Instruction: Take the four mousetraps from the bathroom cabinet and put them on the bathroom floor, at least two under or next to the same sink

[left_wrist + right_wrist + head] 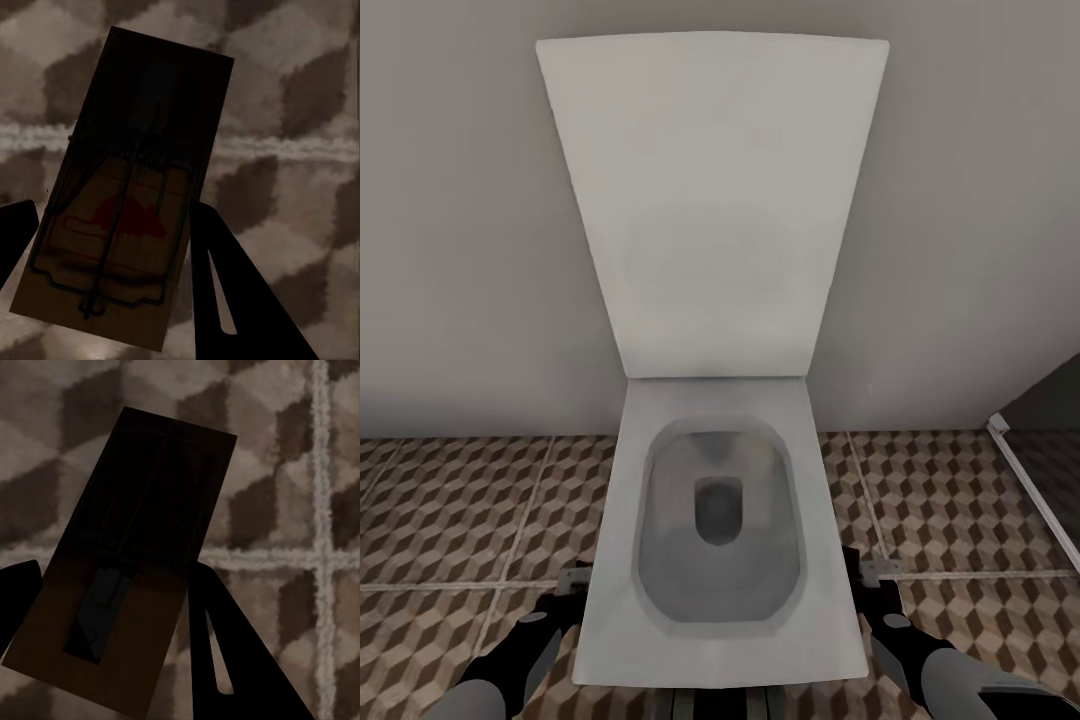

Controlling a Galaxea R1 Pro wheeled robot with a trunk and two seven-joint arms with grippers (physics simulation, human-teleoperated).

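Observation:
Each gripper holds a mousetrap above the cube-patterned bathroom floor (450,510). In the left wrist view a tan mousetrap (127,150) with dark wire and a red mark sits between the black fingers (232,300), and my left gripper (112,247) is shut on it. The right wrist view shows a second mousetrap (142,510), darker in shadow, with my right gripper (112,615) shut on it. From the head camera, the left gripper (573,580) hangs low beside the toilet's left side and the right gripper (877,575) beside its right side. The cabinet is out of view.
A white toilet (610,560) with its lid (710,200) raised stands straight ahead against the grey wall, between my two arms. A white-edged dark threshold or panel (1040,490) runs along the floor at the right. Tiled floor stretches to both sides of the toilet.

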